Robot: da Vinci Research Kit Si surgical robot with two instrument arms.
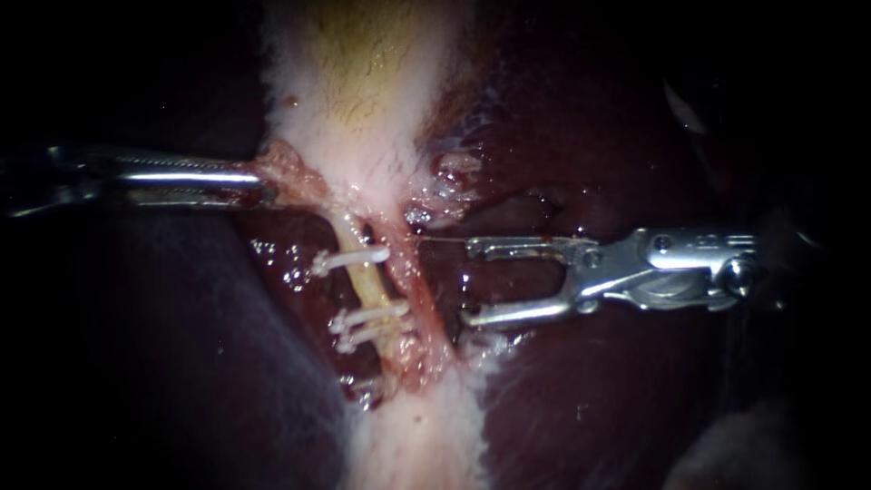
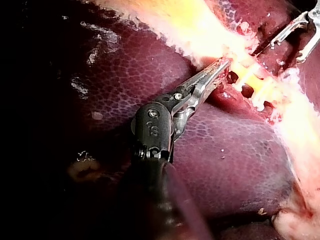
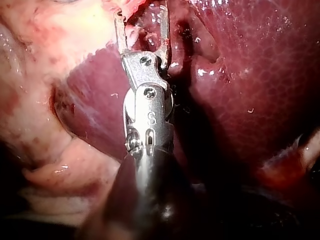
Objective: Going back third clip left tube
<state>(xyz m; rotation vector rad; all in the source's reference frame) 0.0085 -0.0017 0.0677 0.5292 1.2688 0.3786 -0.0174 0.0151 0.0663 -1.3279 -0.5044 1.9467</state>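
Observation:
The pale yellow left tube (image 1: 367,283) carries three white clips: one higher up (image 1: 349,260) and two close together lower down (image 1: 367,318). A reddish tube (image 1: 424,304) runs just to its right. My right instrument (image 1: 467,281) stands to the right of both tubes, apart from them, jaws open with nothing between them. The right wrist view shows the same jaws (image 3: 141,25) spread over wet tissue. My left instrument (image 1: 263,181) is shut on a fold of pale pink tissue (image 1: 295,177) above the tubes, and its jaws (image 2: 220,67) also show in the left wrist view.
Dark red liver (image 1: 590,390) lies on both sides of the pale band of tissue (image 1: 363,82) that runs down the middle. The liver surface (image 2: 235,155) fills the space under my left instrument. A wet hollow (image 1: 535,200) lies above the right instrument's jaws.

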